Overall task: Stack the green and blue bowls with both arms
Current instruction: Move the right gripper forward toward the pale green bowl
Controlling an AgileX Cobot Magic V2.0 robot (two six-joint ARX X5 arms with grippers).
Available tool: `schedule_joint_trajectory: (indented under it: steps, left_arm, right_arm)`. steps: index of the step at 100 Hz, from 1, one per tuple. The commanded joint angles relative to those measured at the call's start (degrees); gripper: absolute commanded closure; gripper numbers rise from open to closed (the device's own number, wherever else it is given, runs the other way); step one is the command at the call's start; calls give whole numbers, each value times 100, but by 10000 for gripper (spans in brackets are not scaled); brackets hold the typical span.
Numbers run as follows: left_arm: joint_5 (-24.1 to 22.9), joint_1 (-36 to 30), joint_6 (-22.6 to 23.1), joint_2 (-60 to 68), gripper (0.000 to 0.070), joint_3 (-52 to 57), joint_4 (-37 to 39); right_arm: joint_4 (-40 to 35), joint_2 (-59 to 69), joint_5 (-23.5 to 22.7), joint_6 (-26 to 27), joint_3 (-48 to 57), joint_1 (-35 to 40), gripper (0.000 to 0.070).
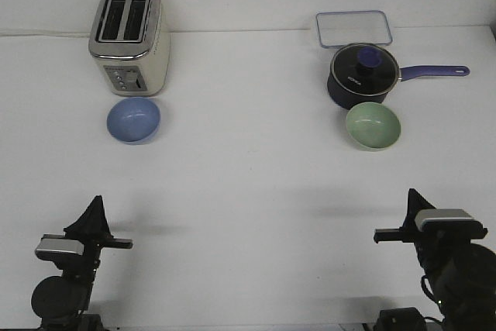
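1. The stacking has not begun, going by how things lie: the blue bowl point(133, 120) and the green bowl point(373, 126) sit well apart on the white table point(248, 191), each upright and empty.
2. The blue bowl is on the far left, just in front of the toaster point(129, 40) and nearly touching its base. The green bowl is on the far right, just in front of the saucepan point(364, 77).
3. The left gripper point(94, 218) is at the near left edge, well short of the blue bowl. Its fingers come to a single point, so the jaws look closed or nearly so; it holds nothing.
4. The right gripper point(413, 201) is at the near right edge, well short of the green bowl. It also holds nothing, and its jaws are closed.
5. All is left to do: reach out, lift one bowl, carry it across, and set it inside the other.
6. Count: two bowls, two arms, one toaster with two slots, one lidded saucepan with a purple handle, and one clear flat container point(353, 28) behind the saucepan.
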Motion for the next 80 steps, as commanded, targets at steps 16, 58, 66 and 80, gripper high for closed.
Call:
schedule_joint_trajectory:
  steps: [16, 58, 66, 80]
  left_arm:
    - [-15, 0, 63, -7, 688, -114, 63]
    - [-15, 0, 63, -7, 688, -114, 63]
    - [-15, 0, 63, -7, 688, -114, 63]
    - [-17, 0, 63, -7, 688, -114, 63]
  right_arm:
    - [-509, 1158, -15, 44, 734, -7, 700]
    - [-704, 2006, -20, 216, 748, -2, 598]
    - [-824, 2055, -17, 216, 748, -2, 355]
    - [-979, 2052, -15, 216, 750, -2, 204]
